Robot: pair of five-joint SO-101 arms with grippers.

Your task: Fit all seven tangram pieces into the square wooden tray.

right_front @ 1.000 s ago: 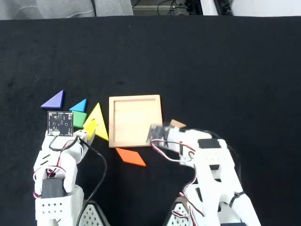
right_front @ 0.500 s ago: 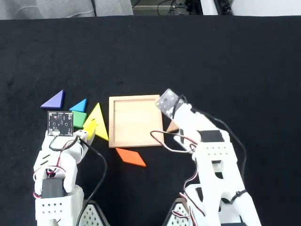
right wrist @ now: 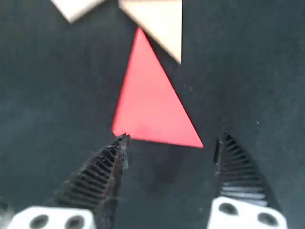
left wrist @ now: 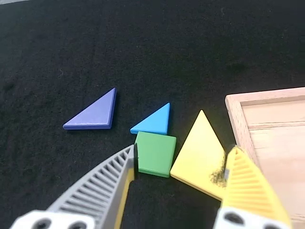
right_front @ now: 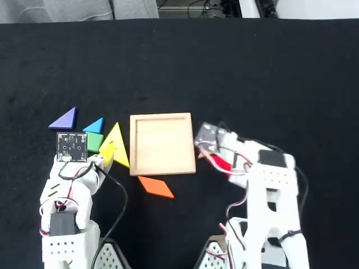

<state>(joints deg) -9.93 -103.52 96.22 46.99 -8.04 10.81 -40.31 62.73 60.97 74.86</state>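
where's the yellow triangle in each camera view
High view: the yellow triangle lies between the green square and the wooden tray, off its left edge.
Left wrist view: the yellow triangle sits between the green square and the wooden tray.
Right wrist view: this one faces the red triangle instead.
Shared landmark: the wooden tray, beside it in both.
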